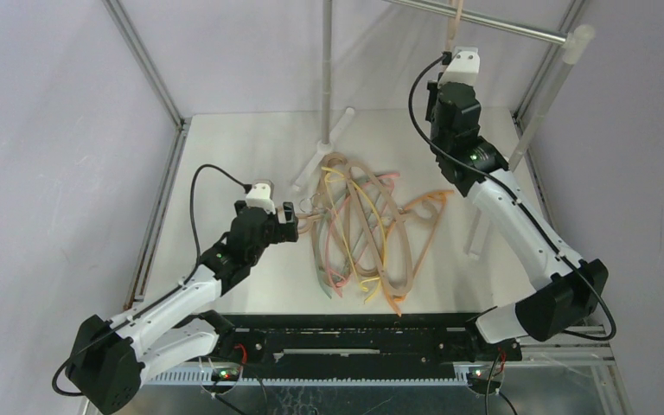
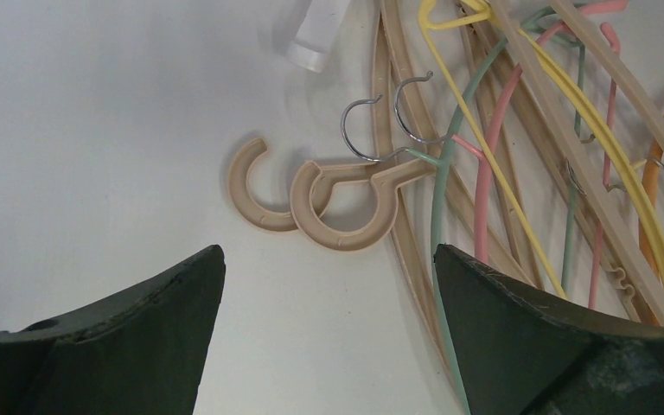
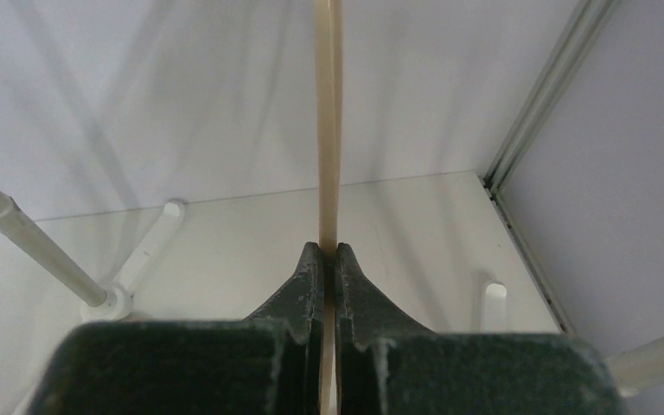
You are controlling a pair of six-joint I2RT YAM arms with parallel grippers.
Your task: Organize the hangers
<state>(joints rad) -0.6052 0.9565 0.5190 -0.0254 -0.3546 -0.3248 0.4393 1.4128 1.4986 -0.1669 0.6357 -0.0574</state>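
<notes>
**A:** What's the room like, biggest things first?

**B:** Pale lilac walls [image 1: 52,130] on all sides, with a metal frame [image 1: 143,60] running up the corners. Below is a white counter [image 1: 225,173]. A silver rail [image 1: 484,19] crosses the top at about 1 o'clock, and the stand's upright post [image 1: 326,69] rises at 12.

**A:** And the hangers?

**B:** Most lie in a tangled pile of hangers [image 1: 363,229] in the middle of the counter. They are thick beige ones with thin yellow, pink, orange and pale-green ones threaded through. The orange hanger [image 1: 428,203] sticks out toward 3 o'clock.

**A:** The arms?

**B:** The right arm [image 1: 519,225] reaches from 4 o'clock up to the rail. Its jaws are pinched tight on a single beige hanger [image 3: 328,130], which runs straight up between them (whether its hook sits on the rail, I cannot tell). The left arm [image 1: 225,259] comes in from 8 o'clock. Its jaws stand wide and hold nothing, just at the pile's 9 o'clock edge.

**A:** What does the left wrist camera show?

**B:** Two beige hooks [image 2: 341,212] lie flat on the counter, overlapping. Two thin wire hooks [image 2: 359,130] lie just above them.
</notes>
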